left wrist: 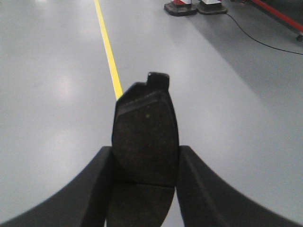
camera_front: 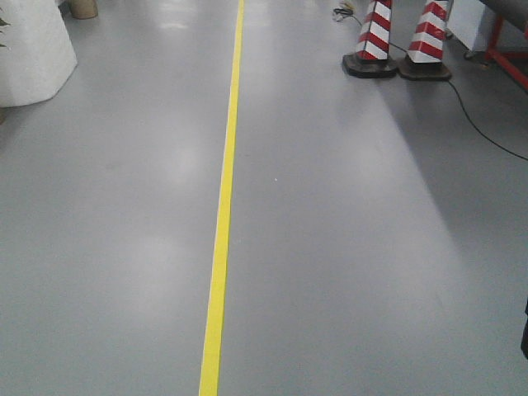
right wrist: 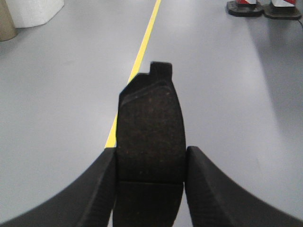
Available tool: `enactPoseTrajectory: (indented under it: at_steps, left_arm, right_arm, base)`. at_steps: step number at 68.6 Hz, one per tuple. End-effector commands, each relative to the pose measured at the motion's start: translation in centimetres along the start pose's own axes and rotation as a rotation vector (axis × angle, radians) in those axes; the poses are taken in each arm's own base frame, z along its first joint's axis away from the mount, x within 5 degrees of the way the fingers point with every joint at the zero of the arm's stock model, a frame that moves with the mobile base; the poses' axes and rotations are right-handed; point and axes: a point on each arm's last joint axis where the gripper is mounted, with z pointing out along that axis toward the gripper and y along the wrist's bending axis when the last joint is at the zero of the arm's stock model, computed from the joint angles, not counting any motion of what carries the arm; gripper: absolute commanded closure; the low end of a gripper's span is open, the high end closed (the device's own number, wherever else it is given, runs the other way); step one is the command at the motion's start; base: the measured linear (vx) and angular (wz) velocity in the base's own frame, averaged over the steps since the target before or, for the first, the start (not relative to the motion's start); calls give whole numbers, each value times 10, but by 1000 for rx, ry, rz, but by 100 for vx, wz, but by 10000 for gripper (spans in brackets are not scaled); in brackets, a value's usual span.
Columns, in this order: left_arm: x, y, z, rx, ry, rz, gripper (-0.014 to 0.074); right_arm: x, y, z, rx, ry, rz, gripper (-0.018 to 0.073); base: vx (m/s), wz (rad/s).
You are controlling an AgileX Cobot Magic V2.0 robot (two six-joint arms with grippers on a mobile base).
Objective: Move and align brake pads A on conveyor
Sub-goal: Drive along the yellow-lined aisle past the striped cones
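Clamping one each — left jaws closed on a brake pad (left wrist: pixel 144 137), right jaws likewise on the other pad (right wrist: pixel 150 127) — both held above the grey floor (camera_front: pixel 371 264), yellow line (camera_front: pixel 223 223) behind.

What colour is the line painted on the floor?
The line is yellow, clearest in the exterior front-facing view.

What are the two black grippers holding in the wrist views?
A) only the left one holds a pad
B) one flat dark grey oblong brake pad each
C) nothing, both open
B: the left gripper is shut on the left brake pad and the right gripper on the right brake pad.
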Motion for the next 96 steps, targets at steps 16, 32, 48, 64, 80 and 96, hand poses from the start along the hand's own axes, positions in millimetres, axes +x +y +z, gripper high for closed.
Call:
enactPoseTrajectory:
  at_steps: [16, 32, 48, 64, 80, 96]
  left_arm:
    - [-16, -3, -3, 28, -104, 3, 603]
    - [-16, -3, -3, 28, -104, 3, 603]
    - [-16, -3, -3, 28, -104, 3, 603]
    - [-16, -3, -3, 28, -104, 3, 603]
    - [-16, -3, -3, 28, -104, 3, 603]
    - [-16, -3, -3, 28, -104, 3, 603]
  right_arm:
    - [-18, 0, -5, 4, -123, -12, 564]
    - [-18, 0, -5, 4, -123, -12, 564]
    - [-18, 0, -5, 4, -123, -12, 564]
    - [-18, 0, -5, 4, -123, -12, 564]
    - [-18, 0, -5, 4, -123, -12, 564]
    - [-18, 0, -5, 4, -123, -12, 564]
  base:
    - [68, 11]
    - [69, 0]
    - [72, -10]
    - [73, -9]
    - [74, 4]
    - [76, 11]
